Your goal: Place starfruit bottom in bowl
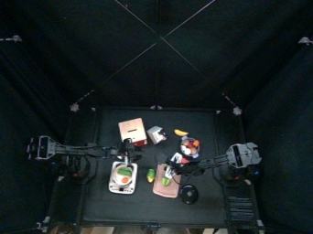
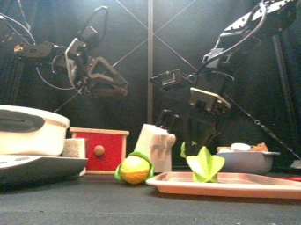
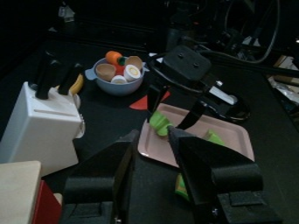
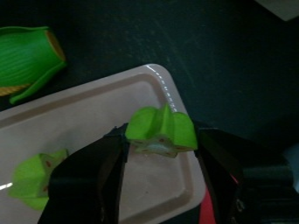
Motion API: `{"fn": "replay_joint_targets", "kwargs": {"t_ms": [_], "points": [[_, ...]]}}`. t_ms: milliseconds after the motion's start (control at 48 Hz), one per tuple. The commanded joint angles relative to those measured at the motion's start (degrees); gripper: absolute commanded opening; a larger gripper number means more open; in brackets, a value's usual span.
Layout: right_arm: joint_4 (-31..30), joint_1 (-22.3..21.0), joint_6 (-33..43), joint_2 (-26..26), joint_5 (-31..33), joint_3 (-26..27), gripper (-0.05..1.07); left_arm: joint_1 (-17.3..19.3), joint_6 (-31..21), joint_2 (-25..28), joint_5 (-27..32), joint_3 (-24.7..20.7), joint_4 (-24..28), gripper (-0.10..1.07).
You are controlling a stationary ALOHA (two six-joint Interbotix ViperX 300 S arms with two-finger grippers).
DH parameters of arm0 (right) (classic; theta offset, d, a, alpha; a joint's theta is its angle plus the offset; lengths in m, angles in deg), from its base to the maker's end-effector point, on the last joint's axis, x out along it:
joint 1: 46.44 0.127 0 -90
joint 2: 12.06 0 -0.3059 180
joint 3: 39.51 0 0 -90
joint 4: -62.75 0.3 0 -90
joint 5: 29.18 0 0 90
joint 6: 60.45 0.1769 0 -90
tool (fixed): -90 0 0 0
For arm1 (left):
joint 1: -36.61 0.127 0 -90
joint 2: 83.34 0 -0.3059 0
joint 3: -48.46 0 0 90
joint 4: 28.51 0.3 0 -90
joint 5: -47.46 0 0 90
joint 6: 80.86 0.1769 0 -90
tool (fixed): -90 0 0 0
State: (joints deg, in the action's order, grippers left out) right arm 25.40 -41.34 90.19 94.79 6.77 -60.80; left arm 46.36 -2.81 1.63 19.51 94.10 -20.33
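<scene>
1. The starfruit bottom [image 4: 160, 131] is held just above the pink tray [image 4: 82, 96], close to the tray's rounded corner. A second green starfruit piece [image 4: 35, 171] sits further in on the same tray.
2. The right gripper [image 4: 160, 162] holds the starfruit bottom. Its jaws stand apart, one on either side of the piece, and hold it.
3. Governing relation: the piece is held between the jaw tips, so the approach is over; no sideways correction appears necessary.
4. The bowl [image 3: 118, 77], already holding assorted items, stands beyond the tray, well apart from the piece.
5. The left gripper [image 3: 163, 162] is raised away from the tray, jaws apart and empty. The right arm is plainly nearer.
6. A corn cob [image 4: 33, 54] lies on the worktop just beside the tray.
</scene>
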Motion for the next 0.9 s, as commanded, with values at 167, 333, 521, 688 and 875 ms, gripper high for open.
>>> {"fn": "replay_joint_targets", "kwargs": {"t_ms": [167, 333, 521, 688, 875], "points": [[-1.23, -0.79, 0.79, -13.18, 12.04, -0.26, 0.7, 0.18, 0.09, -0.18, -0.18, -0.53, -0.62, 0.75], [-1.58, -2.46, 1.14, -18.9, 14.06, -3.96, 0.7, 0.53, 0.09, -0.18, -0.18, -0.26, -0.62, 0.75], [-1.41, -6.86, 1.32, -23.99, 14.15, -9.23, 0.7, 0.7, 0.09, -0.18, -0.18, -0.26, -0.97, 0.75], [-1.05, -11.6, 1.49, -27.16, 12.74, -13.8, 0.7, 0.62, 0.09, -0.18, -0.18, -0.18, -1.23, 0.75], [1.49, -15.64, 1.41, -28.74, 7.65, -18.46, 0.71, 0.7, 0.09, -0.18, -0.18, -0.18, -1.23, 0.75]]}}
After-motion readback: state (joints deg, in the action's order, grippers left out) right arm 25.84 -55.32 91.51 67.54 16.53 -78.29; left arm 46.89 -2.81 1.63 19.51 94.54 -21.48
